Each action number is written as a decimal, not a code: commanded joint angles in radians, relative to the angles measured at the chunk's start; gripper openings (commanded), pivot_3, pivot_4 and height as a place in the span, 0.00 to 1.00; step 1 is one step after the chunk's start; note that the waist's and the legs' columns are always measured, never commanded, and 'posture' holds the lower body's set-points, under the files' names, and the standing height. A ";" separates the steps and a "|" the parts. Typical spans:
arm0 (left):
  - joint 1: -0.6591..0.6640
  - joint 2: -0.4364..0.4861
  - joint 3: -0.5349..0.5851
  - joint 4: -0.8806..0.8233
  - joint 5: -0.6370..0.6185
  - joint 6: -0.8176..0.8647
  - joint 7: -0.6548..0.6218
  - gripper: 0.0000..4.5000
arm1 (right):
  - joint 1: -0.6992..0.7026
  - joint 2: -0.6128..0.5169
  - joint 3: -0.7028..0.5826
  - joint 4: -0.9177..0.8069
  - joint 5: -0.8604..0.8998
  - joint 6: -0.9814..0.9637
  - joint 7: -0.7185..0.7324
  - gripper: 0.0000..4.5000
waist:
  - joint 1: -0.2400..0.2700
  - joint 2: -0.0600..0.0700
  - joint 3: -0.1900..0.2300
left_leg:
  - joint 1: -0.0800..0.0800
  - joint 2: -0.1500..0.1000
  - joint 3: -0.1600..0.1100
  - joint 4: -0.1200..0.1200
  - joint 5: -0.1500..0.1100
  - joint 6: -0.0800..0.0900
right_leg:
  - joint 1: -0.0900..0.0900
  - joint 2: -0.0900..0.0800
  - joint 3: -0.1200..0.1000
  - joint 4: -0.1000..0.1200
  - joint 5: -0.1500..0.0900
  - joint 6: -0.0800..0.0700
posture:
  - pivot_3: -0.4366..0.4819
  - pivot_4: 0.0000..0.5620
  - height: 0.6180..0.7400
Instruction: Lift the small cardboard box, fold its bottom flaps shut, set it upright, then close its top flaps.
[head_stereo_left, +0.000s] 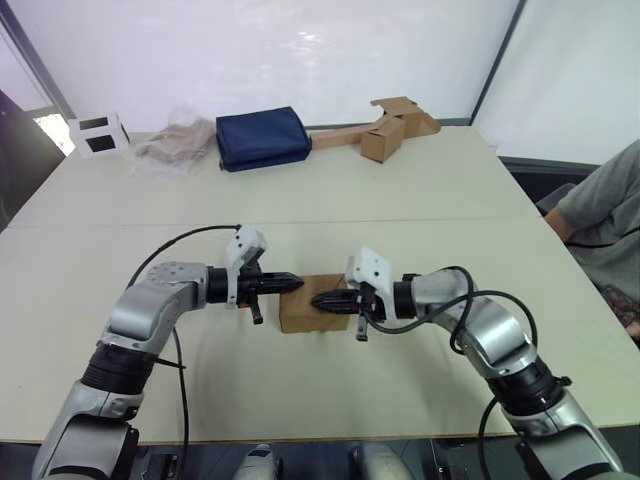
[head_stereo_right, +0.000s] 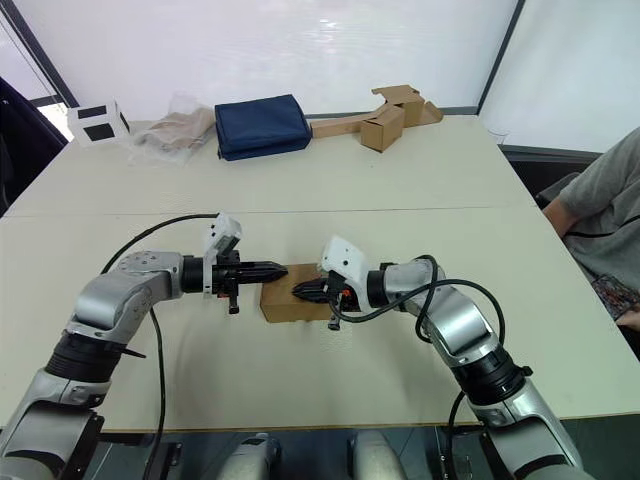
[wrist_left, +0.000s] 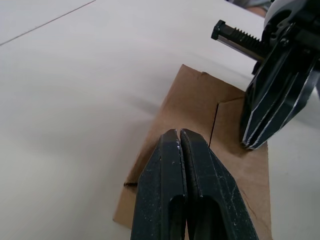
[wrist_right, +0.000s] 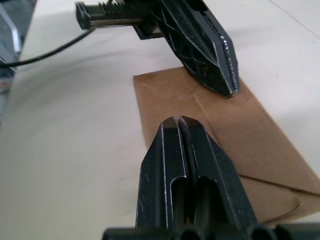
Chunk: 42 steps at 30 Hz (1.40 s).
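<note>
The small cardboard box (head_stereo_left: 303, 318) lies on the table between my two arms, plain brown. The flaps (wrist_left: 192, 102) on its upward face lie folded flat, their seams showing; whether they are the top flaps or the bottom flaps I cannot tell. My left gripper (head_stereo_left: 298, 283) is shut, its tip over the box's far left edge. My right gripper (head_stereo_left: 316, 300) is also shut, its tip resting on the upward face from the right. In the left wrist view the right gripper (wrist_left: 251, 144) touches the folded flap. In the right wrist view the left gripper (wrist_right: 231, 93) stands just across the box.
Along the table's far edge sit a white box with black squares (head_stereo_left: 97, 134), a clear bag of beige material (head_stereo_left: 178, 143), a navy blue bag (head_stereo_left: 262, 138) and a brown box joined to cardboard strips (head_stereo_left: 385, 132). A person (head_stereo_left: 600, 215) sits at the right.
</note>
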 joint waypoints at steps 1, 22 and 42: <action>-0.019 0.010 0.026 0.026 0.001 -0.006 -0.004 0.01 | -0.031 0.019 -0.075 -0.015 0.049 0.004 -0.023 0.00 | 0.000 0.000 0.000 | 0.000 0.000 0.000 0.000 0.000 0.000 | 0.000 0.000 0.000 0.000 0.000 0.000 | 0.48 0.27 1.00; 0.009 0.003 -0.040 -0.082 0.069 -0.052 0.030 0.01 | -0.045 0.022 0.022 0.108 -0.109 -0.125 -0.074 0.00 | 0.001 0.000 0.000 | 0.000 0.000 0.000 0.000 0.000 0.000 | 0.000 0.000 0.000 0.000 0.000 0.000 | 0.48 0.27 1.00; 0.207 0.095 0.340 -0.260 -0.135 0.157 0.212 0.01 | 0.071 0.061 -0.489 -0.092 0.275 0.143 -0.280 0.00 | 0.002 0.000 0.000 | -0.001 0.001 0.000 -0.001 0.000 0.000 | -0.001 0.000 0.000 0.000 0.000 0.000 | 0.48 0.27 1.00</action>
